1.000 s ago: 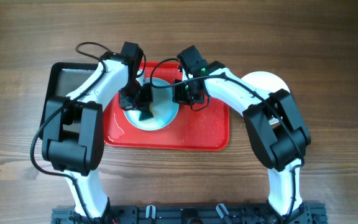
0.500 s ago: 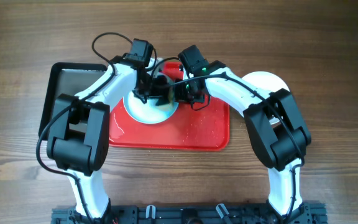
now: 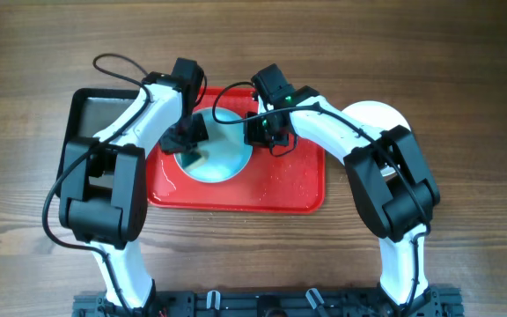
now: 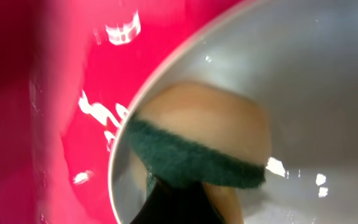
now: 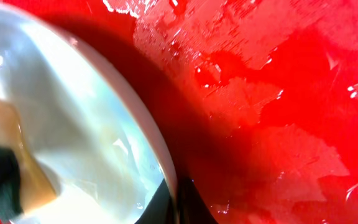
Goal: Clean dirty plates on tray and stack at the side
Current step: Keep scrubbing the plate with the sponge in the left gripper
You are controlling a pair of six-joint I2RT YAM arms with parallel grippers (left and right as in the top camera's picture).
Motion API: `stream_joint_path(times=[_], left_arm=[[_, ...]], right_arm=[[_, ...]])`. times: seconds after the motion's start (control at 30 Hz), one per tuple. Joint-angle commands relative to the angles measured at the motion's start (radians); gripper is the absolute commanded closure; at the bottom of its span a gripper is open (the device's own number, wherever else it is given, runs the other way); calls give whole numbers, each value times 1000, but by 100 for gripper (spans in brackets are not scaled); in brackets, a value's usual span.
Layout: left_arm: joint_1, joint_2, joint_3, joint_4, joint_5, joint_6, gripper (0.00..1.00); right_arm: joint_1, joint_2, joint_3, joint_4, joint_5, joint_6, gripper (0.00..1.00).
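A pale mint-white plate (image 3: 223, 150) sits on the wet red tray (image 3: 289, 189). My right gripper (image 3: 258, 130) is shut on the plate's right rim; in the right wrist view its dark fingers (image 5: 174, 202) clamp the rim of the plate (image 5: 73, 112) above the tray (image 5: 278, 124). My left gripper (image 3: 187, 141) is shut on a sponge with a green scouring face and a tan body (image 4: 197, 152), pressed on the left part of the plate (image 4: 303, 81) near its rim. The left gripper (image 4: 185, 196) shows only as a dark shape behind the sponge. Another plate (image 3: 375, 114) lies on the table right of the tray, partly under my right arm.
A smaller black tray (image 3: 91, 114) lies against the red tray's left side, under my left arm. The red tray (image 4: 67, 106) has water drops and streaks on it. The wooden table (image 3: 465, 88) surrounds everything.
My left gripper has swept the sponge from the right part of the plate back to its left side. The right gripper has kept its hold on the rim.
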Motion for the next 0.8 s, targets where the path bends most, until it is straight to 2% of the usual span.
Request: stream_joint_path(times=[0.0, 0.13, 0.23, 0.37, 0.43, 0.6, 0.77], left_arm=[[14, 34, -41, -62, 260, 216, 96], [-4, 34, -41, -65, 558, 412, 96], [-47, 34, -41, -13, 583, 432, 96], [-103, 35, -41, 143, 581, 420, 96], [-121, 35, -42, 222, 534, 367, 96], [-129, 35, -42, 369, 199, 154, 96], [-89, 35, -42, 405, -60, 55, 96]], right_arm=[[-6, 37, 2, -5, 29, 7, 96], [-6, 37, 2, -5, 29, 6, 96], [-6, 37, 2, -5, 29, 6, 96], [-6, 37, 2, -5, 22, 3, 96], [-6, 37, 2, -5, 21, 3, 96], [-6, 37, 2, -5, 22, 3, 96], [-6, 37, 2, -5, 22, 3, 96]])
